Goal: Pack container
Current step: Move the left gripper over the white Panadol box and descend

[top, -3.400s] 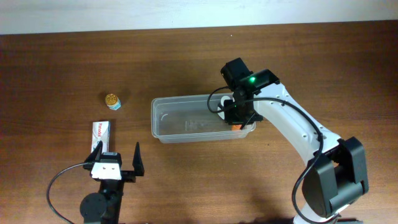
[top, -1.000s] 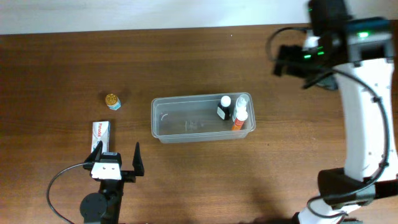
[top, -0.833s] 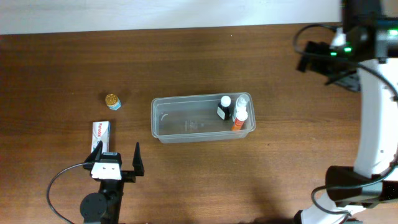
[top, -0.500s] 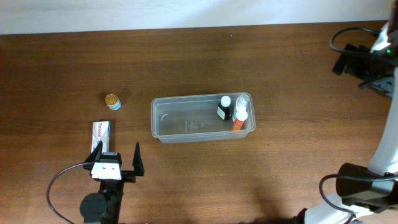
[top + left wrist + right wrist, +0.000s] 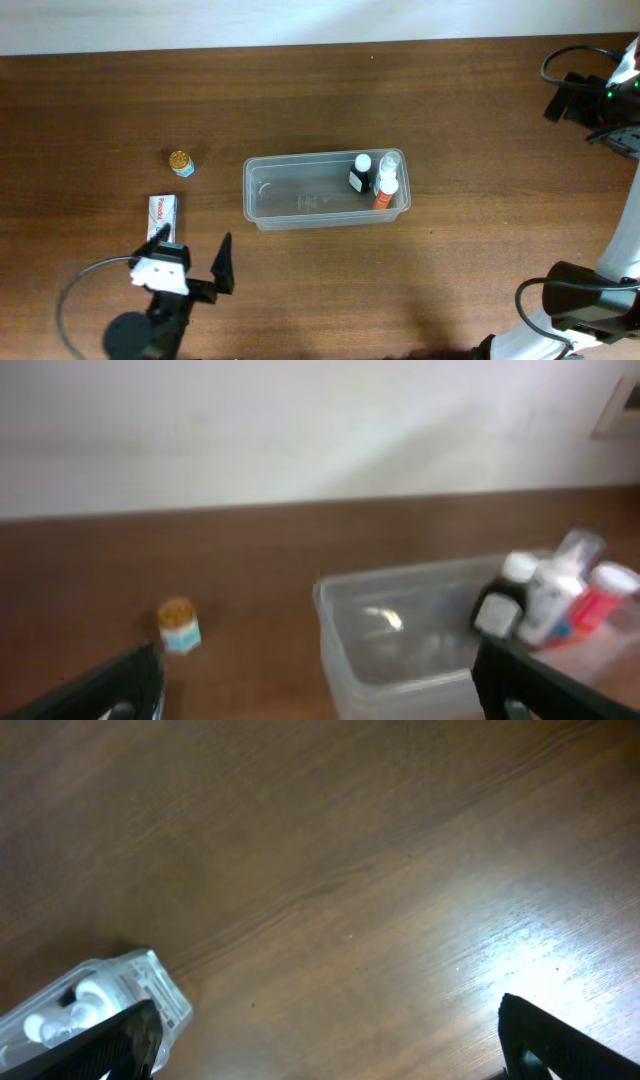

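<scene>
The container (image 5: 300, 196) is a clear rectangular bin in the middle of the table. At its right end stand a black bottle with a white cap (image 5: 359, 176), a clear bottle (image 5: 391, 161) and an orange bottle (image 5: 383, 192). My left gripper (image 5: 192, 254) is open near the front left, well short of the container (image 5: 400, 660), with nothing between its fingers (image 5: 110, 685). My right gripper (image 5: 335, 1055) is open and empty over bare wood. Its arm (image 5: 600, 95) is at the far right edge, and only a corner of the container (image 5: 150, 988) shows at that view's lower left.
A small jar with a gold lid (image 5: 181, 162) stands left of the container, also in the left wrist view (image 5: 179, 626). A white and red box (image 5: 161, 212) lies just beyond the left gripper. A white wall runs along the table's far edge.
The right arm has withdrawn from the container to the far right edge, leaving the bottles inside. The left gripper has shifted slightly and turned.
</scene>
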